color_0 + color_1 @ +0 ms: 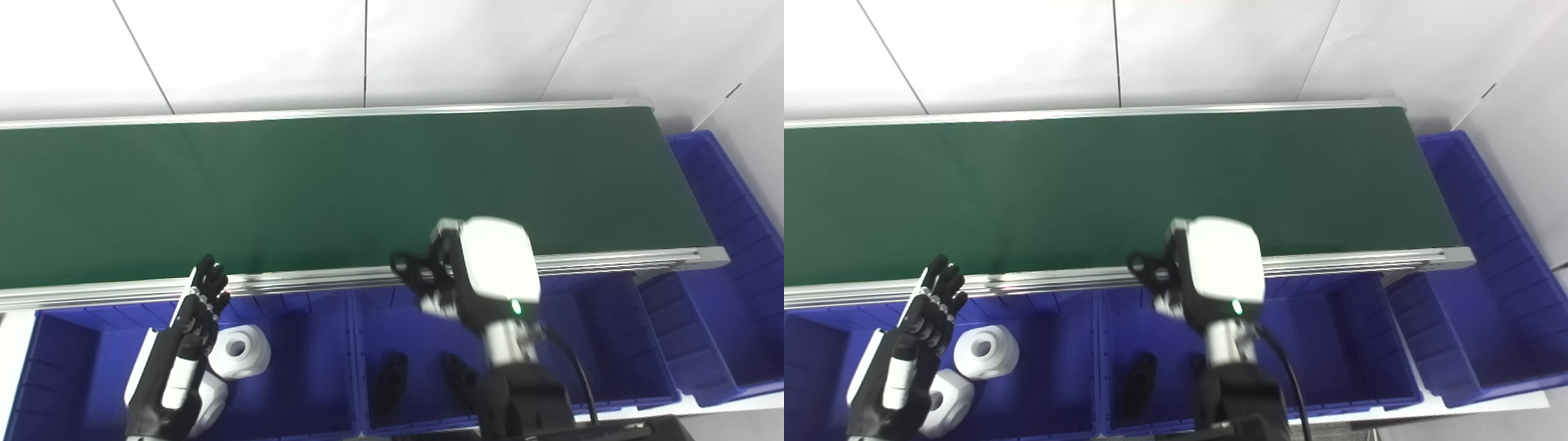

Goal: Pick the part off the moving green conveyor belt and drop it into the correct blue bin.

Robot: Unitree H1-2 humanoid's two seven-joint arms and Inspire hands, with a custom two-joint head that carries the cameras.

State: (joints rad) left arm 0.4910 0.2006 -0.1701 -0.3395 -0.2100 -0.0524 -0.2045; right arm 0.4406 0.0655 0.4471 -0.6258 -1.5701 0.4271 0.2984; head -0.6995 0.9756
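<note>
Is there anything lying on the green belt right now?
No, the green belt is bare along its whole visible length; the only parts in view lie in the blue bins.

Right robot hand clutches a black part over the middle blue bin; left robot hand hangs spread.

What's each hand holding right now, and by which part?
Right hand grips a black part by its near end, over the middle blue bin; the looped end juts left. Left hand is open, holding nothing.
</note>
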